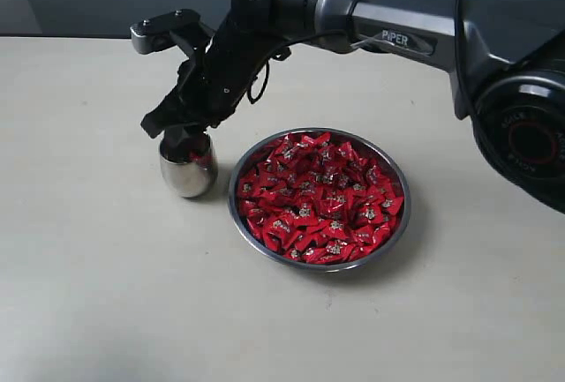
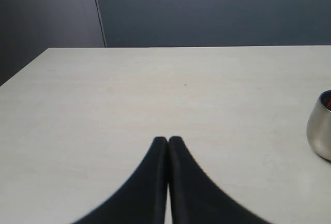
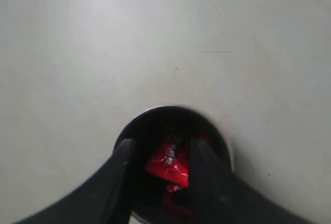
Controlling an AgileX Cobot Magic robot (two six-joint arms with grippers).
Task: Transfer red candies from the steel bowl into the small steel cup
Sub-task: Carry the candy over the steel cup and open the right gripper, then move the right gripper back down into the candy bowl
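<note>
In the exterior view, the right gripper (image 1: 184, 138) reaches across to the left and hangs right over the mouth of the small steel cup (image 1: 187, 167). The cup stands upright just left of the steel bowl (image 1: 328, 266). The red candies (image 1: 320, 198) fill the bowl almost to its rim, so by my reckoning nearly all of the job is left.

The left wrist view shows the left gripper (image 2: 168, 142) with its fingers pressed together and holding nothing, well above the bare table (image 2: 155, 89). The cup (image 2: 320, 125) sits off to its right.

In the right wrist view, the jaws of the right gripper (image 3: 161, 142) stand apart just inside the cup's rim (image 3: 170, 109). A few candies (image 3: 166, 166) lie in the cup between and below the jaws, and they look released rather than pinched (only a small share has gone over so far).
</note>
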